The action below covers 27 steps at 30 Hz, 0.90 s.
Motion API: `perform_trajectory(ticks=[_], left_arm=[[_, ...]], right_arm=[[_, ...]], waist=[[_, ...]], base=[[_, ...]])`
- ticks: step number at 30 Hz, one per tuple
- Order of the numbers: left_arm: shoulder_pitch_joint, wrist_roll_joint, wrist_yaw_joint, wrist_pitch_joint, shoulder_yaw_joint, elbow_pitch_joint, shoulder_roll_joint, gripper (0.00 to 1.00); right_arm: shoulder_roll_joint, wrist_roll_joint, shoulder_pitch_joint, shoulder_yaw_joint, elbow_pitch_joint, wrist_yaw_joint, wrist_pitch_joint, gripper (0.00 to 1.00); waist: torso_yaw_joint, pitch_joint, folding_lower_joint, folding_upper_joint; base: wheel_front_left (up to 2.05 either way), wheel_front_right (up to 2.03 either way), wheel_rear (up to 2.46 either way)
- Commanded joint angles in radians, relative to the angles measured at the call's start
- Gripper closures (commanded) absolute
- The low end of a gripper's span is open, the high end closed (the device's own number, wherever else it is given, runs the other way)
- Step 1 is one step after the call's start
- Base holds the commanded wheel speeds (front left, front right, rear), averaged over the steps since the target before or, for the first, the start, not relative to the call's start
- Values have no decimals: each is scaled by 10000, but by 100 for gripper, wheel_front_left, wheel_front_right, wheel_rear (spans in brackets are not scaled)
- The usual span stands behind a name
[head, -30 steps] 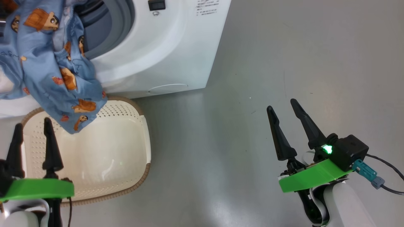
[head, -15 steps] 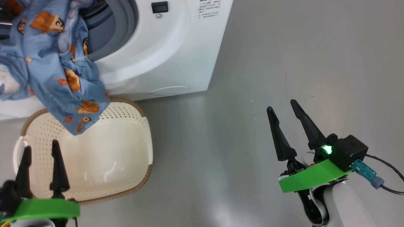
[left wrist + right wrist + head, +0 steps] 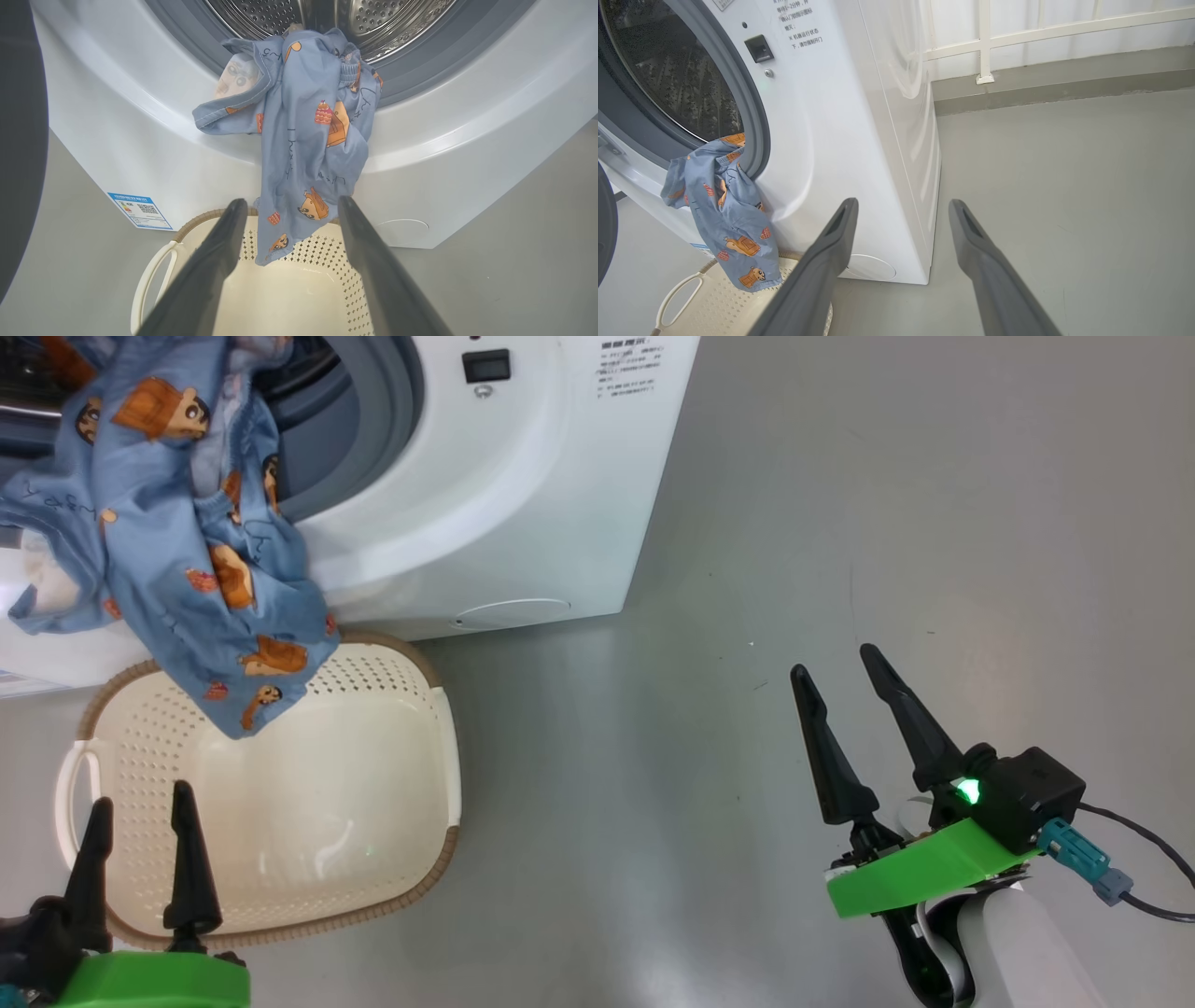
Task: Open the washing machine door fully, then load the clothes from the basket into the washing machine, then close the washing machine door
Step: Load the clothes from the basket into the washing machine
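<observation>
clothes point(image 3: 187, 551) are draped half out over the bottom lip of the washing machine point(image 3: 523, 504), hanging lengthwise down its front. left gripper point(image 3: 140, 795) faces that front, spread and empty, much nearer than the right gripper point(image 3: 834, 661), also spread empty, off the machine's side

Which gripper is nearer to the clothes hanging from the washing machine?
Left. The left gripper hovers over the basket, below the clothes; the right gripper is far aside, over the floor.
</observation>
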Motion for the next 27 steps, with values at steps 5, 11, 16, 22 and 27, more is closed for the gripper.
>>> perform_trajectory(ticks=[5, 11, 16, 22, 27], left_arm=[[155, 24, 52, -55, 269, -162, 111, 0], [-22, 110, 15, -55, 97, -151, 105, 0], [-233, 179, -12, -55, 57, -278, 102, 0], [-401, 176, -37, -55, 35, -339, 99, 0], [-548, 130, -77, -55, -11, -299, 97, 0]], right_arm=[[32, -6, 212, 245, -204, 62, -48, 0], [32, -3, 229, 237, -218, 62, -48, 0], [32, -43, 210, 210, -183, 62, -48, 0], [32, -167, 212, 133, 63, 62, -48, 0], [32, -299, 168, 87, 250, 62, -48, 0]], waist=[[-6, -20, 0, 0], [-24, 44, 0, 0], [-47, 138, 0, 0], [-76, 277, 0, 0], [-60, 449, 0, 0]], base=[[0, 0, 0], [0, 0, 0], [0, 0, 0], [0, 0, 0], [0, 0, 0]])
